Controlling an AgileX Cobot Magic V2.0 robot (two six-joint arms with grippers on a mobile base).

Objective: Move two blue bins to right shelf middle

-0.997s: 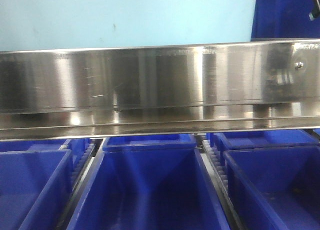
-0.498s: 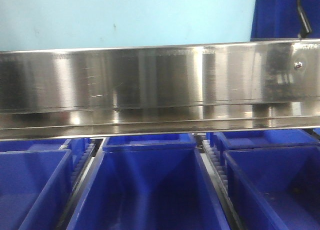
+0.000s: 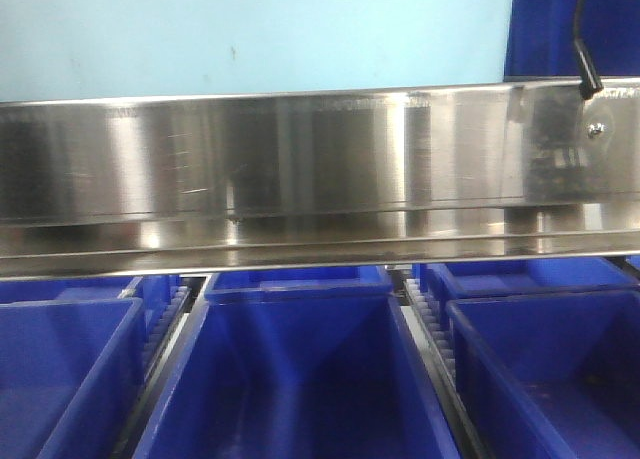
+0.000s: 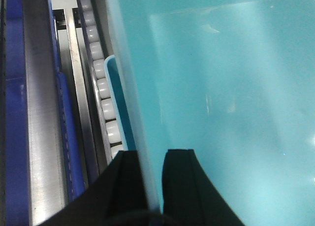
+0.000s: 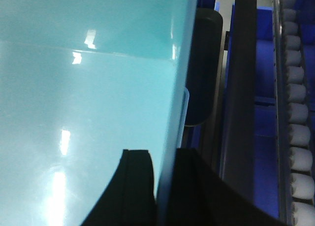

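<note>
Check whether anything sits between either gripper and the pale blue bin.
Nothing visible does. The left gripper and the right gripper each straddle a wall of the pale blue bin, one finger inside and one outside, closed on it.

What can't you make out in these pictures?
Front view: the steel rail hides the base of the pale blue bin, so whether it rests on the shelf is unclear.
Left wrist view: the bin's wall covers most of a second pale rim beside the rollers.
Right wrist view: a dark rounded part beyond the bin's wall is too blurred to identify.
</note>
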